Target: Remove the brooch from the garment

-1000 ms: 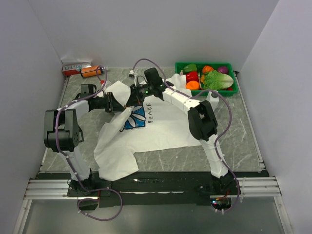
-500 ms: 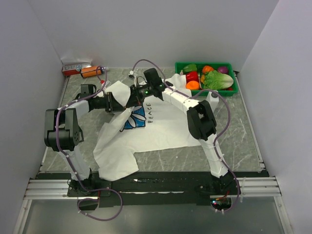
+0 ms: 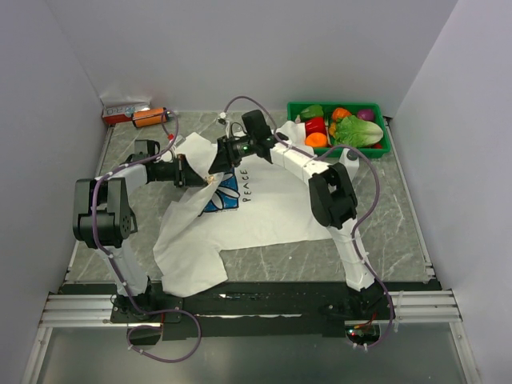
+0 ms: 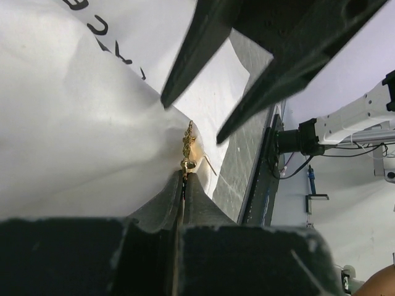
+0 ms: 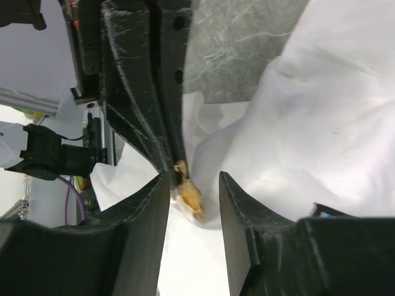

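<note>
L end effector [image 4: 183,177]: fingers pressed together, pinching brooch [image 4: 187,147] by its lower end;
Brooch: against raised fold of garment [image 3: 272,204], upper-left of print;
R end effector [image 5: 192,180]: spread, one finger each side of brooch;
Garment: rest lies on desk [image 3: 384,216]

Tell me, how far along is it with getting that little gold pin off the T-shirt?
Done: the left gripper is shut on the brooch. In hand: the right gripper stands open, a finger on either side of it. Left: drawing it clear of the garment; it sits against the cloth, and whether it is unpinned cannot be told.
</note>
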`<state>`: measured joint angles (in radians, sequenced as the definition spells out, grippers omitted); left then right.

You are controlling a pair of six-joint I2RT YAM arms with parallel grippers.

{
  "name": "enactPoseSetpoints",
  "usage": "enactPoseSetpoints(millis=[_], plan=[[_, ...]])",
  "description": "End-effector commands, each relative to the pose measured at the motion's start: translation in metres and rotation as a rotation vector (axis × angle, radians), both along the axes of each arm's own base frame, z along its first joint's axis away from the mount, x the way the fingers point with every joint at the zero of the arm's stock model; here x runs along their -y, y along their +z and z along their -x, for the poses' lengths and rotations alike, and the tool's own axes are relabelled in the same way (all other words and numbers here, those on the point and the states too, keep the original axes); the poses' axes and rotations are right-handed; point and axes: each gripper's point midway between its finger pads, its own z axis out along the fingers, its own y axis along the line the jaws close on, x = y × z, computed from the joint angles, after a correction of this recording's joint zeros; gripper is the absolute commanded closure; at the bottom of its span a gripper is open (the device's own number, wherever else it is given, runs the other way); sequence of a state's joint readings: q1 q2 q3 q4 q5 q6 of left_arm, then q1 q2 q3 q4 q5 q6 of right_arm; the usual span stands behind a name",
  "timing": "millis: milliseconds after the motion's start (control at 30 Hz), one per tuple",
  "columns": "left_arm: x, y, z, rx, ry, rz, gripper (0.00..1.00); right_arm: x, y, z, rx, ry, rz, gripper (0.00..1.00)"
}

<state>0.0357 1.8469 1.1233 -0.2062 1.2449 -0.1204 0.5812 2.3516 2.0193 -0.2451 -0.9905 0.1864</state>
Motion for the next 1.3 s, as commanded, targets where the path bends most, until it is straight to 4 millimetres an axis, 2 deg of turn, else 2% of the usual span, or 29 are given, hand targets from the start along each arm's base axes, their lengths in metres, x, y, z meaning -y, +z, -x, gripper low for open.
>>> enactPoseSetpoints(millis=[0,233,333,400,500,633,767,800,867,933,967,1033,1067,1133,1167,1267], plan=[[0.002,0.018,0.0,0.085,-0.04,0.007,0.99,0.017,0.031,-0.007,0.051,-0.011,-0.043,0.54],[-0.003,0.023,-0.007,0.152,-0.021,-0.067,0.99,0.029,0.024,-0.006,0.128,-0.028,0.04,0.53],[-0.007,0.028,-0.014,0.198,-0.009,-0.112,0.99,0.034,0.023,-0.001,0.214,0.003,0.076,0.52],[-0.009,0.033,-0.015,0.217,0.0,-0.141,0.99,0.039,0.024,0.002,0.286,0.024,0.092,0.47],[-0.014,0.032,-0.018,0.251,0.018,-0.211,0.99,0.045,0.021,0.01,0.386,0.059,0.142,0.45],[-0.024,0.021,-0.021,0.297,0.033,-0.364,0.99,0.056,0.014,0.012,0.51,0.057,0.225,0.43],[-0.05,0.012,-0.031,0.345,0.109,-0.551,0.99,0.071,0.006,0.01,0.566,0.017,0.311,0.43],[-0.044,0.012,-0.03,0.364,0.093,-0.573,0.99,0.073,0.009,0.01,0.578,0.007,0.32,0.43],[-0.051,0.01,-0.035,0.387,0.105,-0.637,0.99,0.081,0.001,0.013,0.572,-0.002,0.355,0.43],[-0.052,0.01,-0.037,0.397,0.108,-0.662,0.99,0.089,0.003,0.014,0.589,-0.02,0.379,0.43],[-0.048,0.01,-0.037,0.402,0.097,-0.665,0.99,0.093,-0.005,0.019,0.579,-0.013,0.397,0.43],[-0.042,0.008,-0.036,0.399,0.073,-0.664,0.99,0.1,-0.003,0.022,0.597,-0.019,0.414,0.43],[-0.036,0.007,-0.034,0.401,0.056,-0.658,0.99,0.106,-0.014,0.027,0.581,-0.013,0.438,0.43],[-0.026,0.008,-0.029,0.393,0.025,-0.62,0.99,0.116,-0.019,0.031,0.583,-0.011,0.469,0.43],[-0.019,0.008,-0.026,0.388,0.007,-0.607,0.99,0.12,-0.028,0.039,0.565,0.0,0.488,0.43],[-0.003,0.008,-0.015,0.37,-0.043,-0.555,0.99,0.131,-0.03,0.052,0.551,0.012,0.493,0.43]])
